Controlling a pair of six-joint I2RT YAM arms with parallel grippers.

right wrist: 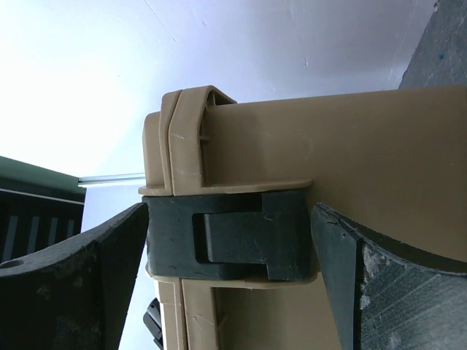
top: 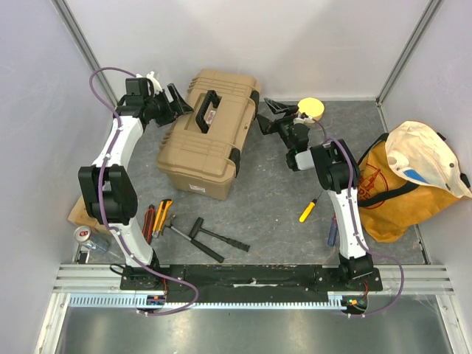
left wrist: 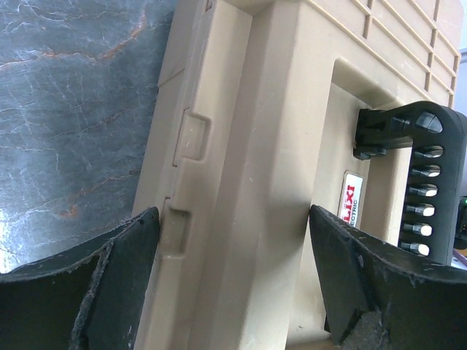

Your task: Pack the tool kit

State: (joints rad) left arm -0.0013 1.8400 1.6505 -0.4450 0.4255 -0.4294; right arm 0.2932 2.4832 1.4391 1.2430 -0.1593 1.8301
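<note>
Left arm (top: 118,144), right arm (top: 350,221): white links, black joints, purple cable (top: 110,69) along each. Pincer fingers (left wrist: 379,284) black, scuffed edges.

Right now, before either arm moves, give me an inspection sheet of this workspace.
Surface: grey mottled table.
Job's things: tan toolbox with lid down, black latch appears shut; yellow and red tools, black-handled tools, yellow screwdriver and blue-handled tool lie loose on the table.
Clutter: orange bag at the right; can at the left.
Grippers: left gripper open, facing the toolbox lid; right gripper open, facing the latch.
Cables: purple cables along both arms.
Surroundings: white walls.
</note>
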